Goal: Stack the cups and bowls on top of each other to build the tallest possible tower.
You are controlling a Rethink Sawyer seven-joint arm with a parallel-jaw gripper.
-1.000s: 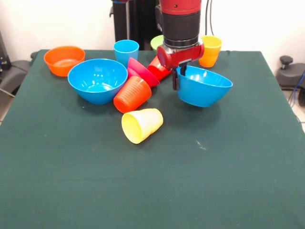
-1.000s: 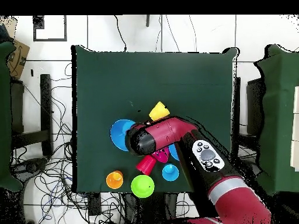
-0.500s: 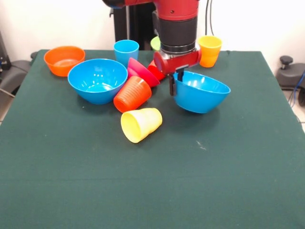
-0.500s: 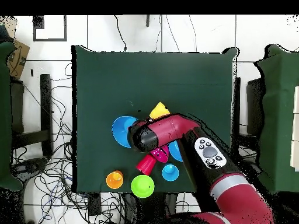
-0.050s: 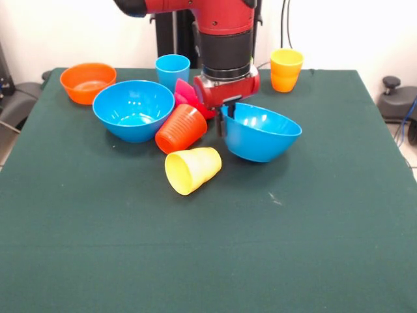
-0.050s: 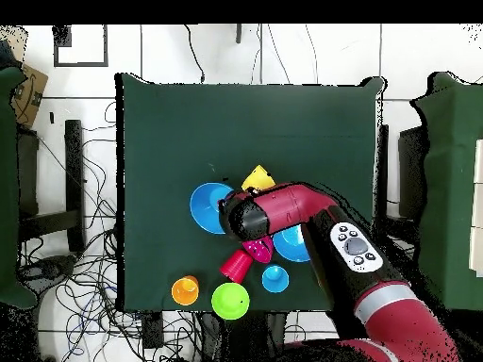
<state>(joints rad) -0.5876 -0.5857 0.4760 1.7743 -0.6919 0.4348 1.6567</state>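
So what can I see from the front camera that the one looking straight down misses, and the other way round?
Only the front view shows the gripper clamped on the rim of the blue bowl, and the orange bowl at the table's corner; from above the arm covers the grip and the orange bowl cannot be found. Only the overhead view shows the lime-green bowl, which the arm hides from the front. Both show the held blue bowl, the second blue bowl, the pale yellow cup on its side, and the light blue cup.

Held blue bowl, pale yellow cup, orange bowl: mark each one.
Held blue bowl (image 5: pixel 257 138), front view, outer wall.
Pale yellow cup (image 5: pixel 203 166), front view, side wall; it lies tipped over.
Orange bowl (image 5: pixel 77 93), front view, outer wall.
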